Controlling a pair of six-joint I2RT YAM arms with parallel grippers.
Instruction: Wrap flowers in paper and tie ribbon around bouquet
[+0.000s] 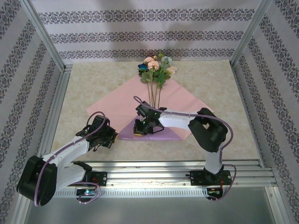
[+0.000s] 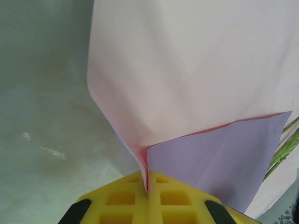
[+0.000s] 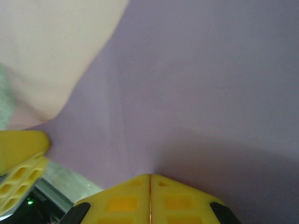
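Pink paper (image 1: 117,105) lies on the surface (image 1: 84,79), with the flowers (image 1: 156,70) at its far corner and their stems along its middle. The left jaws clench the left end of the paper's near fold and the right jaws are shut over the lilac flap, apparently to fold it over the stems.

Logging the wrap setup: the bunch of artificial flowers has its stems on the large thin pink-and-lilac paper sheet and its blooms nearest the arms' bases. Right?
No. The bunch of pink, peach and blue artificial flowers has its stems on the large thin pink-and-lilac paper sheet, but its blooms lie farthest from the arms' bases, as the top external view shows.
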